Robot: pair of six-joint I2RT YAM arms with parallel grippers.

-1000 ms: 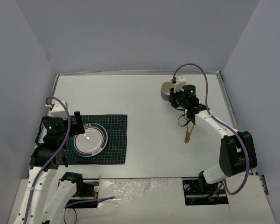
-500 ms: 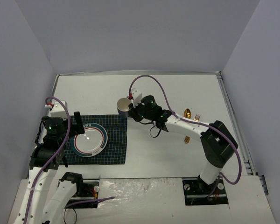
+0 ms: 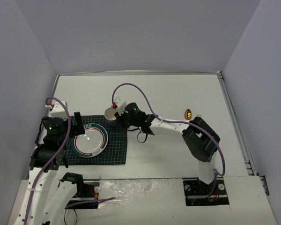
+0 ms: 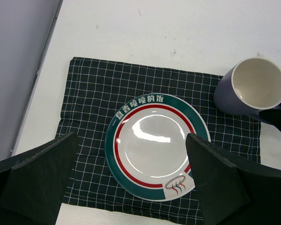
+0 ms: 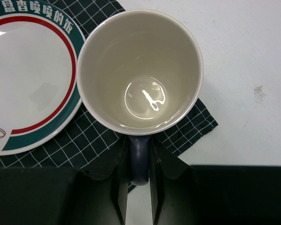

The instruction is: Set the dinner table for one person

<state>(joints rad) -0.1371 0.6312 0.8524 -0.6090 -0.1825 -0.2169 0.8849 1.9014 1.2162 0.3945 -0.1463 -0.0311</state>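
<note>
A dark blue mug with a cream inside hangs over the far right corner of the dark green checked cloth. My right gripper is shut on the mug's handle; the mug fills the right wrist view. A white plate with a green and red rim lies on the cloth. My left gripper is open above the plate, empty. The mug also shows at the right of the left wrist view. The dinner table is white with a metal rim.
A gold spoon and a gold fork tip lie on the table to the right, partly hidden by my right arm. Grey walls close in the back and sides.
My right gripper has carried the mug from the far right of the table leftward to the cloth's far right corner. The left arm has not moved.
</note>
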